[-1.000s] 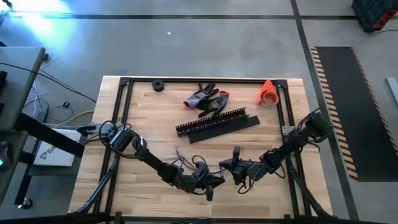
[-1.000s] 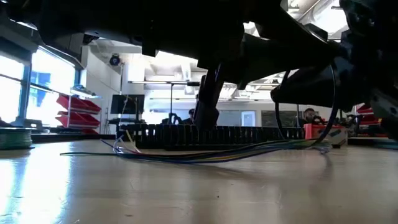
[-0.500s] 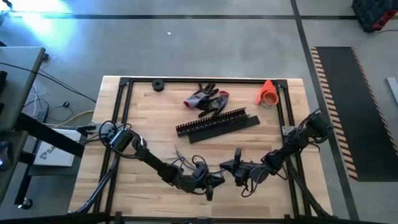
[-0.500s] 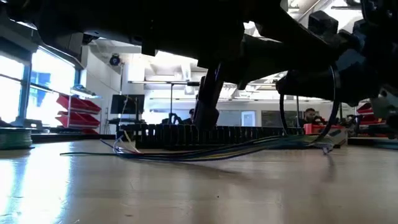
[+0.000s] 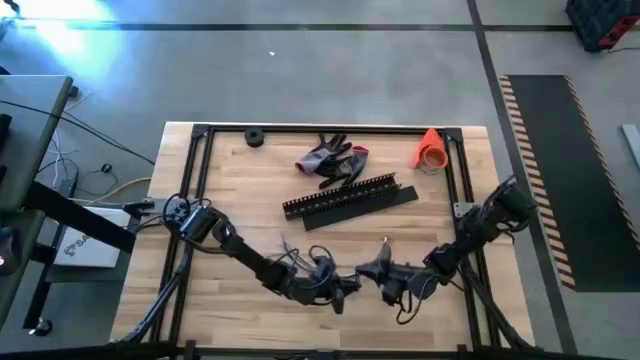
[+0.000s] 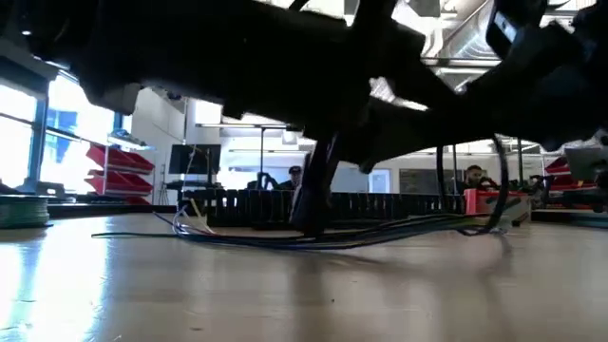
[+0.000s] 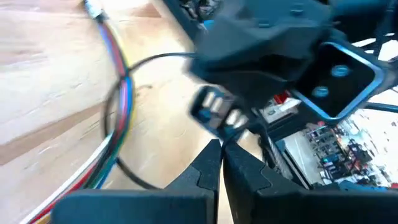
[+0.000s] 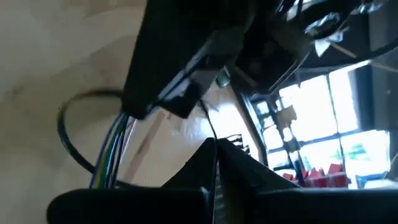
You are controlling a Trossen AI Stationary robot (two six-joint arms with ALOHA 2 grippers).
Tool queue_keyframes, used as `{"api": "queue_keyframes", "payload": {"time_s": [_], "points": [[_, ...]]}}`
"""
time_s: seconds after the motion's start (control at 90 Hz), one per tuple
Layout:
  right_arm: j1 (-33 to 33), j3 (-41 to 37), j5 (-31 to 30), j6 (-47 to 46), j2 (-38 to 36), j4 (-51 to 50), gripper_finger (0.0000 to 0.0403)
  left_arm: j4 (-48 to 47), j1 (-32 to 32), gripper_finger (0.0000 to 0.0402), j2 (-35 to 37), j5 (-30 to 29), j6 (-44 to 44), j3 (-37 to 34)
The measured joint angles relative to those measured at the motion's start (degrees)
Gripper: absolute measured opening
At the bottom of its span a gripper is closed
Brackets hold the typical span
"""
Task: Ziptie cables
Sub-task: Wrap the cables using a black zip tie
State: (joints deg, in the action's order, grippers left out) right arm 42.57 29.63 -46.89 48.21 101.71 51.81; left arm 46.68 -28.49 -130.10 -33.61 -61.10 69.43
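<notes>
1. the high view is evenly lit and moderately sharp; a bluish-white glare blooms on the floor (image 5: 70, 30) at the upper left corner.
2. the wooden table (image 5: 250, 220) shows only soft, short shadows under the arms.
3. the low view is strongly backlit: bright windows (image 6: 24, 123) and ceiling lights (image 6: 456, 28) blow out, and the arms overhead read as black silhouettes.
4. in the low view the near tabletop (image 6: 285, 294) is soft and out of focus, with a pale sheen.
5. the left wrist view is smeared with motion blur; the cables (image 7: 118, 112) streak.
6. the right wrist view is dim and blurred, with overexposed windows (image 8: 323, 124) behind.
</notes>
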Motion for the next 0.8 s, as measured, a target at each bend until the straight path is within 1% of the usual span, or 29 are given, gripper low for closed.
{"api": "queue_keyframes", "payload": {"time_s": [0.144, 0.356, 0.422, 0.522, 0.633, 0.8], "points": [[0.09, 0.00, 3.73, 0.96, 0.00, -0.24, 0.0000, 0.02, 0.00, 0.0000, -0.02, 0.09, -0.29, -0.22], [-2.68, 0.00, 8.26, -0.71, 0.00, -2.52, 0.0000, 0.43, 0.02, 0.0000, -0.02, -0.09, 1.15, -0.24], [-3.28, 0.00, 9.02, -1.87, 0.00, -2.49, 0.0000, 0.31, 0.02, 0.0000, -0.02, -0.11, 1.18, -0.24], [-3.59, 0.00, 8.03, -2.84, 0.00, -2.77, 0.0006, 0.44, 0.00, 0.0000, -0.02, -0.11, 1.20, -0.24], [-3.59, 0.00, 7.91, -4.48, 0.00, -3.13, 0.0037, 0.39, -0.02, 0.0000, -0.02, -0.10, 1.25, -0.24], [-4.28, 0.00, 9.00, -10.72, 0.00, -4.00, 0.0115, 0.37, -0.17, 0.0000, -0.02, 0.81, 1.96, -0.24]]}}
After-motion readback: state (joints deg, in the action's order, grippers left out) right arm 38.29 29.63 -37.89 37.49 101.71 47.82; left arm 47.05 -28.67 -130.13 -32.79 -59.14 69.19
